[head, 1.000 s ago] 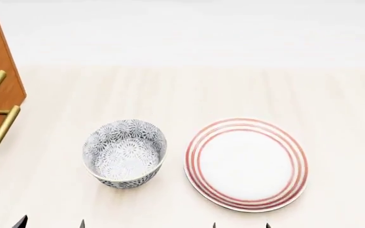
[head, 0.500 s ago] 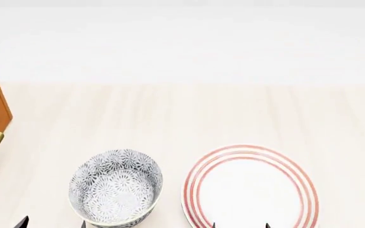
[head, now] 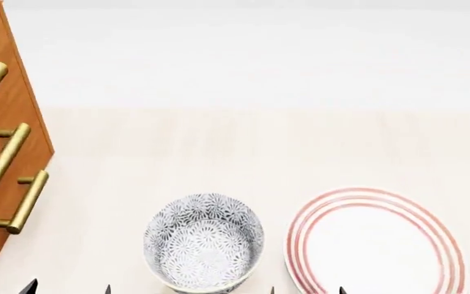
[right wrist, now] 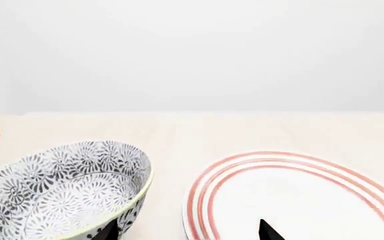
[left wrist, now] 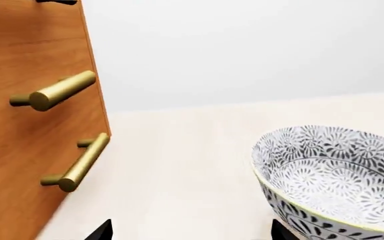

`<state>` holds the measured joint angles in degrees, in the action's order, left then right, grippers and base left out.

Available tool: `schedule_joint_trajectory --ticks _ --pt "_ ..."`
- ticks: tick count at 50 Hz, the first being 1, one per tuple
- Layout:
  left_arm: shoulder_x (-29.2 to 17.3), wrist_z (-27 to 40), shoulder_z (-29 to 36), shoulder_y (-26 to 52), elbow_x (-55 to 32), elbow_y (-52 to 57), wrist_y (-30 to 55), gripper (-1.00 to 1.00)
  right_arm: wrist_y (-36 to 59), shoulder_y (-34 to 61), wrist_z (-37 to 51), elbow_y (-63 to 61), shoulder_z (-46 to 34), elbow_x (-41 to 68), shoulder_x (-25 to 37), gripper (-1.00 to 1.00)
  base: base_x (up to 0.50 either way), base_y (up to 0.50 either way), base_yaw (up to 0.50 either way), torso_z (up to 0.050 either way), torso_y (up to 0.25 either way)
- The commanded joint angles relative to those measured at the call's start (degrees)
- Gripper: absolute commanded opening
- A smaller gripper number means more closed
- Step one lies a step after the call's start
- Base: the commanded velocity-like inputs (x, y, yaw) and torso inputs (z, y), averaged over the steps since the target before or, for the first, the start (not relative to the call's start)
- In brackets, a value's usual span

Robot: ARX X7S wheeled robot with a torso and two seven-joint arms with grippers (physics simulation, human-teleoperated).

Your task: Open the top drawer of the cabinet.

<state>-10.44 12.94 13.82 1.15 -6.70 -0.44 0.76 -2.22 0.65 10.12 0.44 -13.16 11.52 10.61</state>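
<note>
The boxy orange-brown wood cabinet (head: pixel 2 153) stands at the pale counter's (head: pixel 218 147) left edge, drawers closed. Both pincers (head: pixel 68 288) (head: pixel 308 290) hang apart, empty, near a patterned grey bowl (head: pixel 204 248).

left pincer (head: pixel 68 286): black pointed fingertips, matte | right pincer (head: pixel 308 290): same black pointed tips, otherwise out of frame

Only dark fingertips show — the left pincer (head: pixel 68 286) and right pincer (head: pixel 308 290) sit low, each spread apart, gripping nothing.
</note>
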Motion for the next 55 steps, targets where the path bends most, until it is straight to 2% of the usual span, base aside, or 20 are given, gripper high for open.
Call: schedule_joint_trajectory --ticks 1,12,27,34,36,41,43,55 --pt "0.8 -1.1 -1.1 0.1 0.2 -0.2 -0.4 1.0 -0.5 0.0 -1.1 0.0 0.9 -0.7 -0.8 1.0 0.0 0.5 0.0 0.0 0.0" --pt "0.5 -0.7 -0.7 0.1 0.0 -0.4 -0.5 1.0 -0.4 0.0 -0.8 -0.1 0.4 -0.4 -0.5 1.0 0.0 0.4 0.0 0.0 0.0" --pt "0.0 0.6 -0.6 0.8 0.1 -0.3 0.8 1.0 -0.5 -0.1 -0.4 -0.1 0.0 0.0 -0.1 1.0 0.0 0.0 0.0 0.0 0.0" --pt "-2.0 4.0 3.0 5.8 9.5 -2.1 7.4 1.0 -0.5 -0.1 -0.2 -0.3 -0.3 0.1 0.1 1.0 0.0 0.0 0.0 0.0 0.0" --pt "-2.9 2.4 4.1 6.7 10.1 -1.2 8.9 1.0 -0.7 0.0 -0.2 -0.1 -0.4 0.1 0.1 1.0 0.0 0.0 0.0 0.0 0.0" --pt "-5.7 3.8 7.3 10.9 18.0 -0.9 10.2 1.0 -1.5 0.0 0.1 -0.1 -0.6 -0.3 0.2 1.0 0.0 0.0 0.0 0.0 0.0" --pt "-5.7 3.9 7.3 11.0 18.0 -0.9 10.2 1.0 -1.5 0.0 0.1 -0.1 -0.7 -0.3 0.3 1.0 0.0 0.0 0.0 0.0 0.0" --pt "-10.7 3.5 16.4 18.5 36.2 -2.0 17.1 1.0 -1.3 -0.2 0.5 -0.6 -1.0 0.1 0.6 1.0 0.0 0.0 0.0 0.0 0.0"
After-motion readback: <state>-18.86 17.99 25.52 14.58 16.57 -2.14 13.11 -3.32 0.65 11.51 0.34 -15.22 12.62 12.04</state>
